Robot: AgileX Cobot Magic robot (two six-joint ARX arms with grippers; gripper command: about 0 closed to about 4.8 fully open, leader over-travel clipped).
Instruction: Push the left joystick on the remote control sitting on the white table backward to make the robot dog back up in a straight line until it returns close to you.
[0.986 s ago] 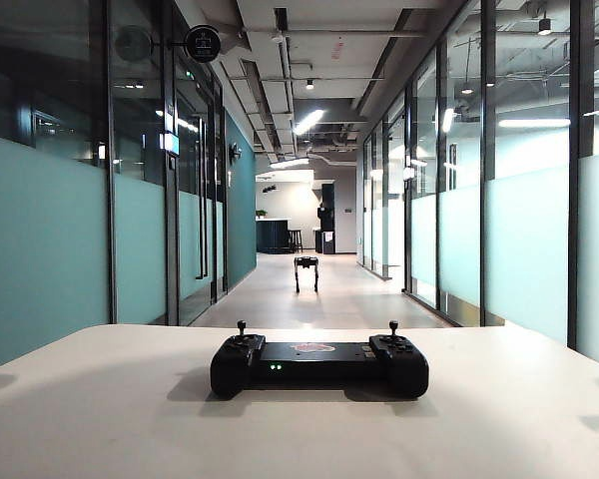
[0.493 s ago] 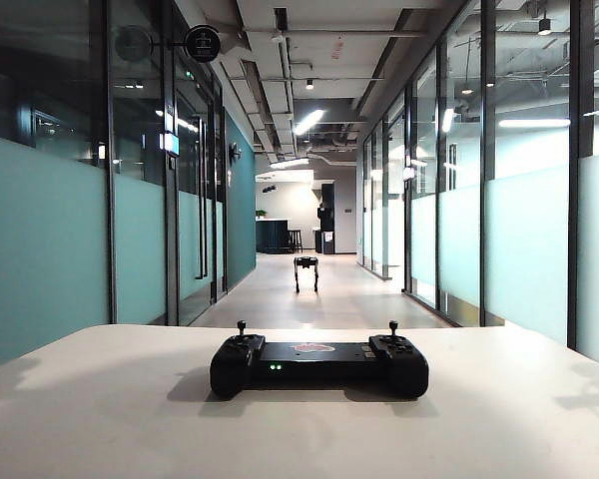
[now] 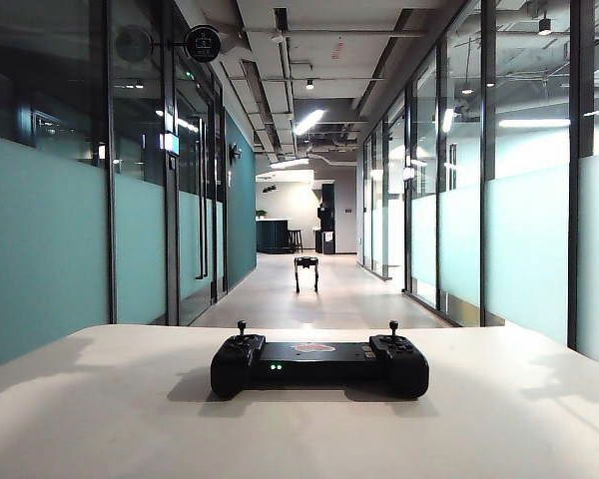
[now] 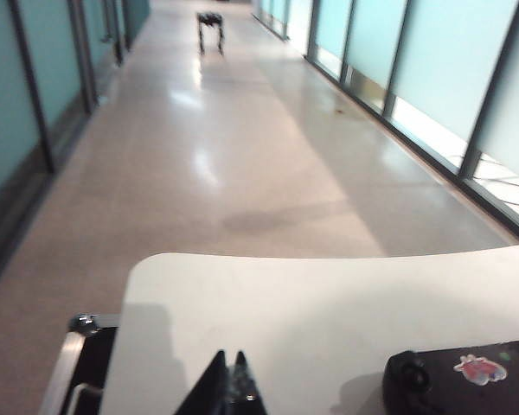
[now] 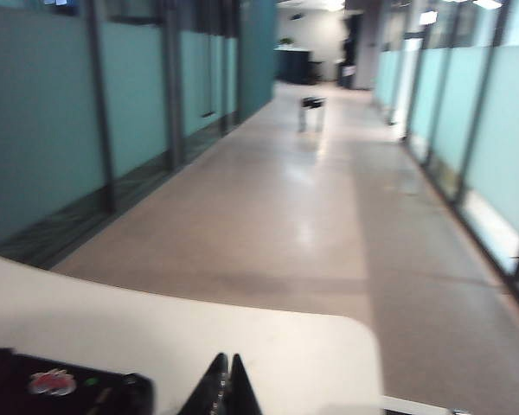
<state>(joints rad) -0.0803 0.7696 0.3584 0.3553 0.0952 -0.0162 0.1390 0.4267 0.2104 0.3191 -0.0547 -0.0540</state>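
The black remote control (image 3: pixel 317 364) lies in the middle of the white table (image 3: pixel 100 419), green lights lit. Its left joystick (image 3: pixel 242 328) stands upright and untouched. Far down the corridor stands the robot dog (image 3: pixel 306 269). Neither gripper shows in the exterior view. In the left wrist view, my left gripper (image 4: pixel 231 356) is shut and empty above the table (image 4: pixel 329 303), off the left end of the remote control (image 4: pixel 463 385). In the right wrist view, my right gripper (image 5: pixel 226 358) is shut and empty, off the right end of the remote control (image 5: pixel 60 389).
Glass walls (image 3: pixel 50 230) line both sides of the corridor floor (image 3: pixel 319 299). A counter and dark furniture (image 3: pixel 275 236) stand at its far end. A metal frame (image 4: pixel 73 363) sits beside the table's left corner.
Shadows at the table's left and right edges have shifted and spread. The remote control and the robot dog have not moved.
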